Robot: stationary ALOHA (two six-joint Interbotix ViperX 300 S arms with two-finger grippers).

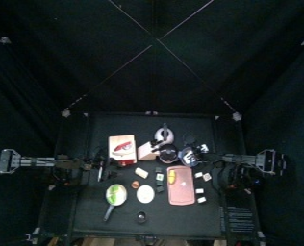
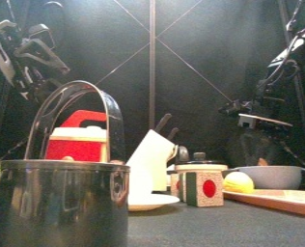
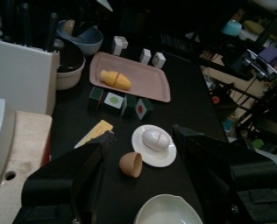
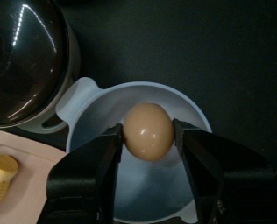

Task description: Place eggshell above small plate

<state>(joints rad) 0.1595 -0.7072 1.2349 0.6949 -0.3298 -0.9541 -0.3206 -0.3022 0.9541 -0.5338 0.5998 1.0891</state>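
Note:
My right gripper (image 4: pixel 151 133) is shut on a tan, egg-shaped eggshell (image 4: pixel 151 127) and holds it over a pale bowl (image 4: pixel 94 109). In the top view this gripper (image 1: pixel 200 151) is at the table's back right. The small white plate (image 3: pixel 165 156) carries a white egg-like piece (image 3: pixel 155 137). The plate lies near the front middle in the top view (image 1: pixel 145 193). My left gripper (image 3: pixel 138 143) is open and empty, raised on the table's left side (image 1: pixel 101 165), looking down at the plate.
A pink tray (image 3: pixel 147 83) holds a corn piece (image 3: pixel 117 80), with printed cubes (image 3: pixel 115 101) beside it. A brown rounded piece (image 3: pixel 131 164) and a cheese wedge (image 3: pixel 96 133) lie by the plate. A black pot (image 4: pixel 24 52), a red-and-white box (image 1: pixel 121 146) and a frying pan with green inside (image 1: pixel 114 195) stand around.

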